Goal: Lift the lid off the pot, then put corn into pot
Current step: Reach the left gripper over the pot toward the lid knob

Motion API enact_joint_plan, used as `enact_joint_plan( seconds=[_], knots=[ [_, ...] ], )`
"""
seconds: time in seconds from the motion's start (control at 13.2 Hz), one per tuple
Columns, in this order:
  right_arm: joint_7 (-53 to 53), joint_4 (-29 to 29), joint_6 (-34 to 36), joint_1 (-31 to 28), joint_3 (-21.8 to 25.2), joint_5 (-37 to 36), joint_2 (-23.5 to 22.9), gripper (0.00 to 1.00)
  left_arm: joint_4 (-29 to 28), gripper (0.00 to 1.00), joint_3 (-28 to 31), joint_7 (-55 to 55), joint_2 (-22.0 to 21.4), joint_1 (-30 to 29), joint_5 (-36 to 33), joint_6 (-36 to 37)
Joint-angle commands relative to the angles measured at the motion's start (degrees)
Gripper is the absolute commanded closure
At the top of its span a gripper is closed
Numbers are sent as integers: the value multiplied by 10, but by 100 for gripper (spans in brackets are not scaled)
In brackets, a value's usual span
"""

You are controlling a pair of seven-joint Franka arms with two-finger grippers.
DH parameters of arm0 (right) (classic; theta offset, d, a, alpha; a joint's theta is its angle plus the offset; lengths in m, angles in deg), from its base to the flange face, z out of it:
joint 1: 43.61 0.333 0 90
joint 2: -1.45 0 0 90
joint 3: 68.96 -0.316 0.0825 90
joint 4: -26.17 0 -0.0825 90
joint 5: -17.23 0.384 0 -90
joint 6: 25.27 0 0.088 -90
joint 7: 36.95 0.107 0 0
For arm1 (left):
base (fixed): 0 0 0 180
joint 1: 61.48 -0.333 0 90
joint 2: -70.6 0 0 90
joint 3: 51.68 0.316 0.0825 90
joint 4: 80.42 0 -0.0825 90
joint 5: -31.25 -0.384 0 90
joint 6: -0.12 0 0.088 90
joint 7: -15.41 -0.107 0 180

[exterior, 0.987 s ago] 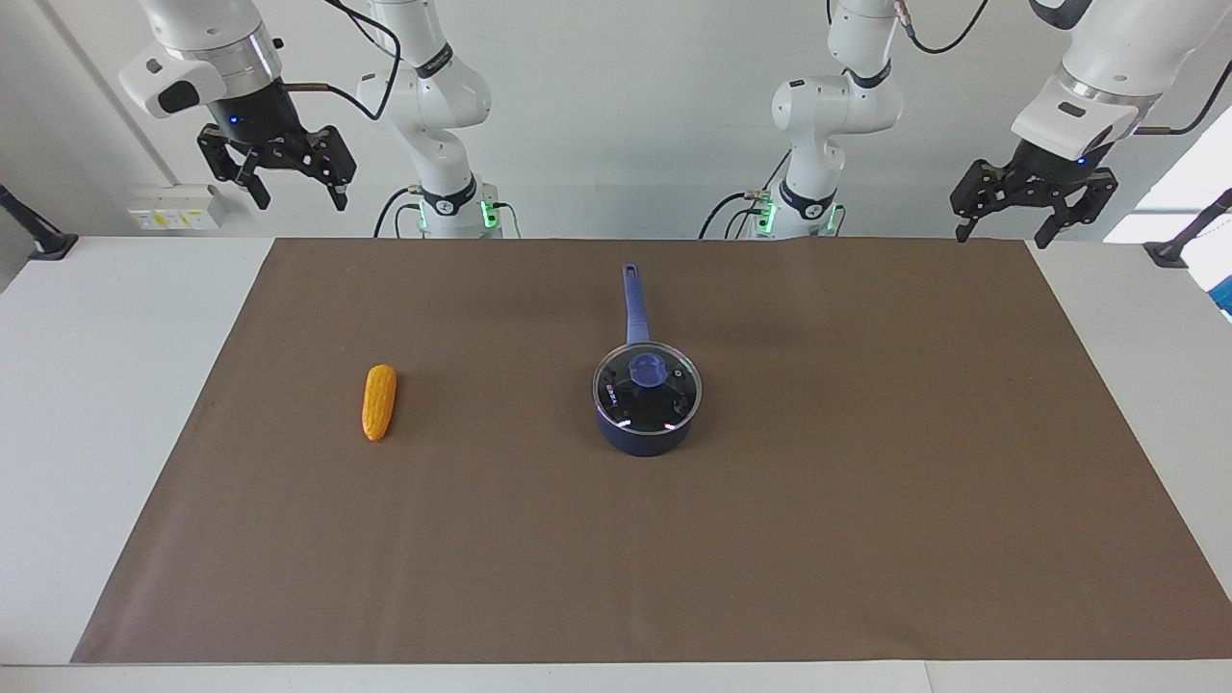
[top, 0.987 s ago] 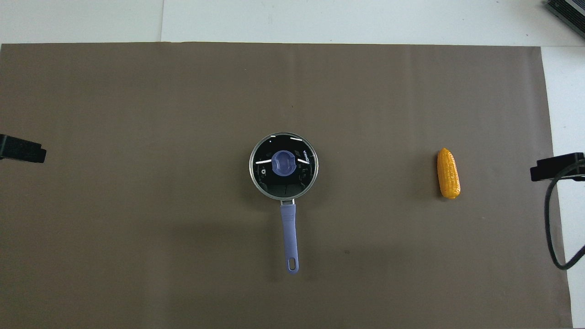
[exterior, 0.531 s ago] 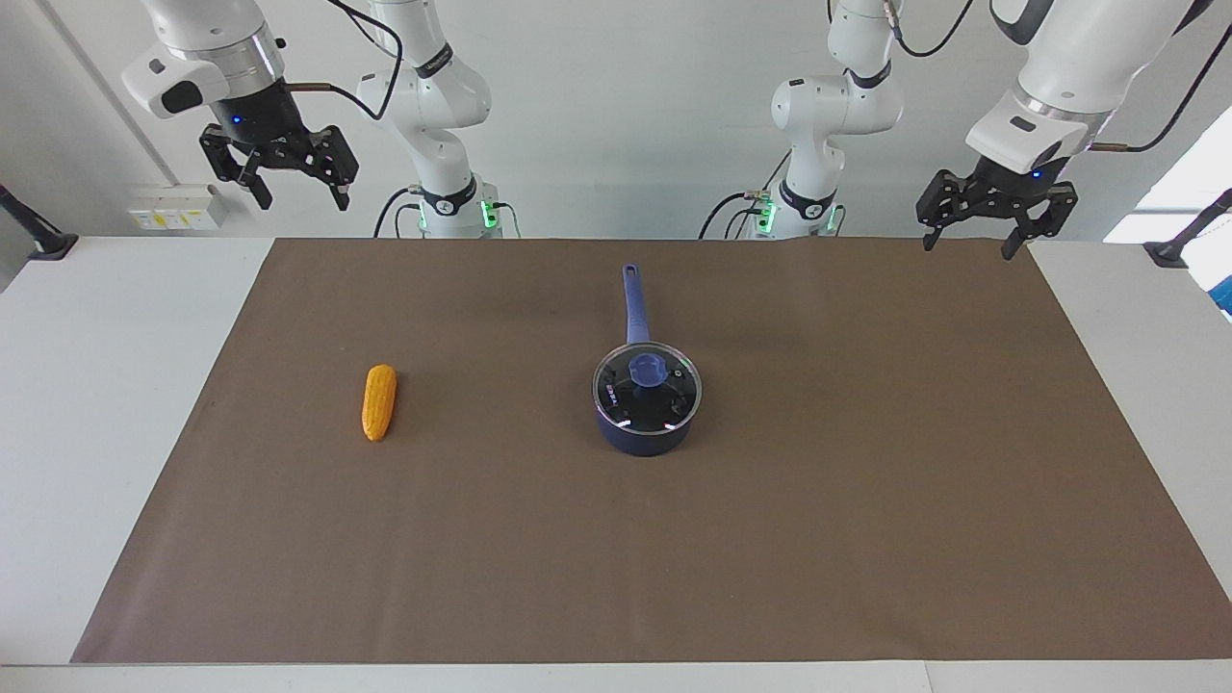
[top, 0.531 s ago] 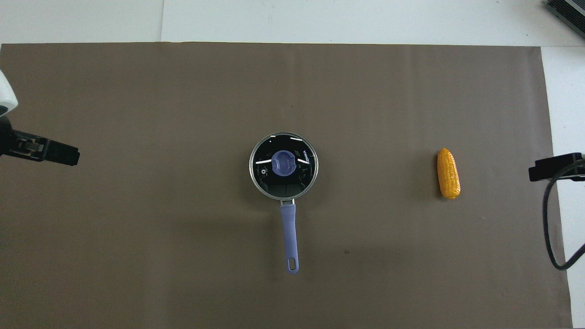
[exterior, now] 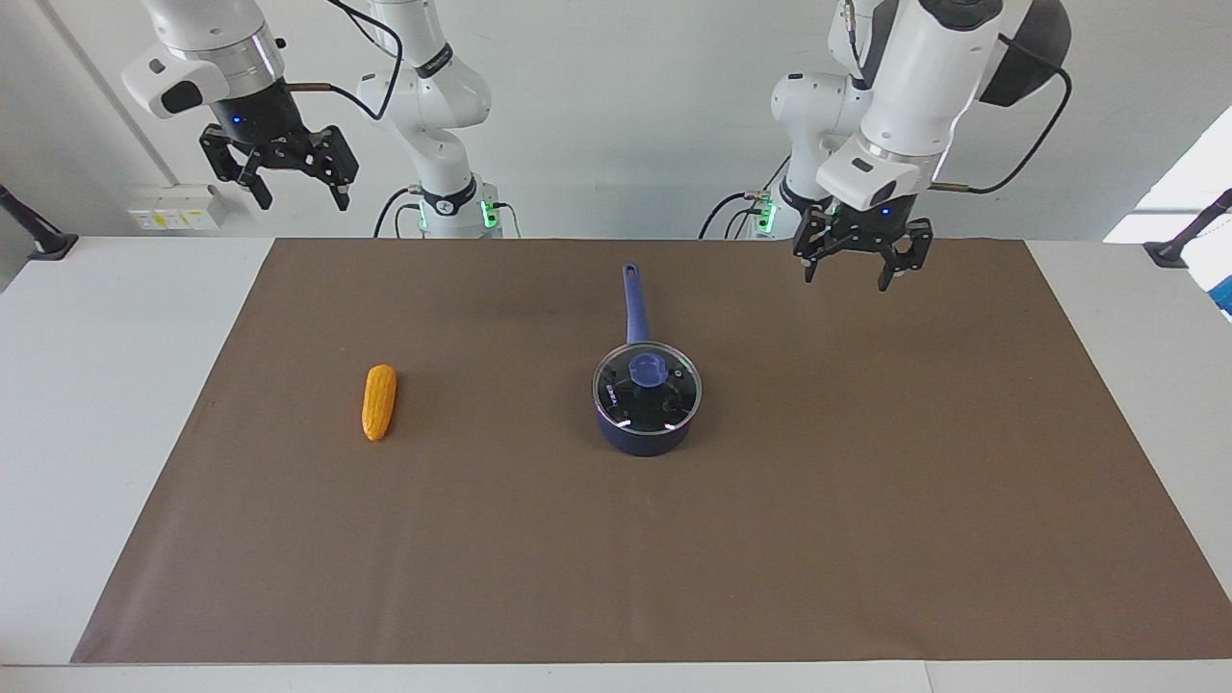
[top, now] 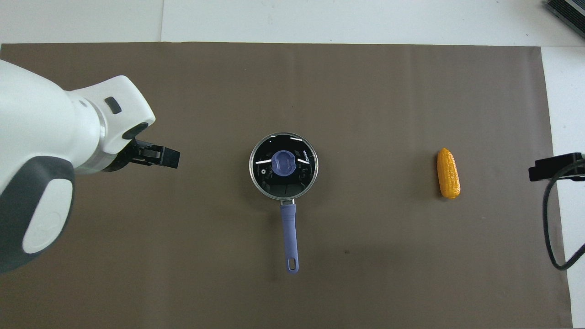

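A round clear glass lid with a blue knob sits on the small navy saucepan mid-mat – rigid, breakable, likely best taken by the knob – below the left gripper, jaws wide apart; the right gripper, also spread, waits above the table's edge, yellow corn cob well below it.

lid: glossy glass, metal rim | corn: bumpy | table cover: matt brown

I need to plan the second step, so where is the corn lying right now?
The corn lies on the brown mat toward the right arm's end of the table, level with the pot and well apart from it, untouched.
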Motion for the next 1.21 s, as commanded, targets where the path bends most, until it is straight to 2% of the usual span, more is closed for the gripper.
enact_joint_plan(
  seconds=[0.0,0.46,0.76,1.14],
  knots=[
    [-15,0,-4,-4,-1,7,3,0,-35,0,10,46,-2,47,-5,-48],
    [-16,0,-4,-4,-1,7,3,0,-46,0,11,142,44,125,-5,-103],
    [-15,0,-4,-4,-1,7,3,0,-36,0,11,194,106,175,-12,-155],
    [-15,0,-4,-4,-1,7,3,0,-3,0,11,256,177,192,-15,-212]
  ],
)
